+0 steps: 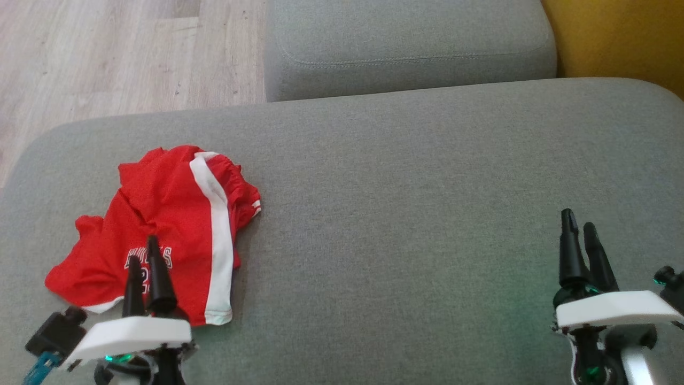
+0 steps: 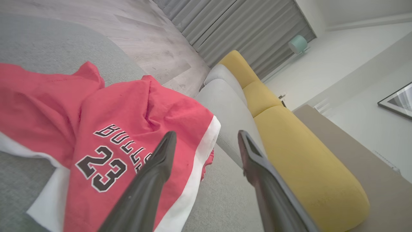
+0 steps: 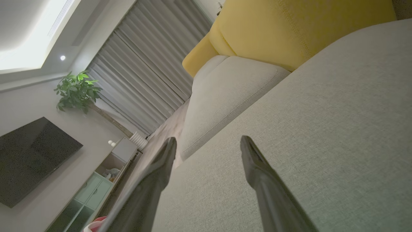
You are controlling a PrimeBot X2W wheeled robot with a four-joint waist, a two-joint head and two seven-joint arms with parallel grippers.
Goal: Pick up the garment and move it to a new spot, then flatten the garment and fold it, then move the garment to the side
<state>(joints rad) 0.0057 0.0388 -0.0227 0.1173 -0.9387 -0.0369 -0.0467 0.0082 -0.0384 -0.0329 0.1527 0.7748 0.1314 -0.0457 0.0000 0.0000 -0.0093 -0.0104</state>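
A grey fabric sofa cushion (image 1: 406, 176) carries a crumpled red mesh garment (image 1: 176, 214) with white stripes near its left edge. The left hand (image 1: 143, 251) hovers over the garment's near hem, spread and empty. Near the right edge, the right hand (image 1: 578, 220) is also spread and empty.

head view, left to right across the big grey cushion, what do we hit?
red garment → grey cushion, bare stretch → right gripper
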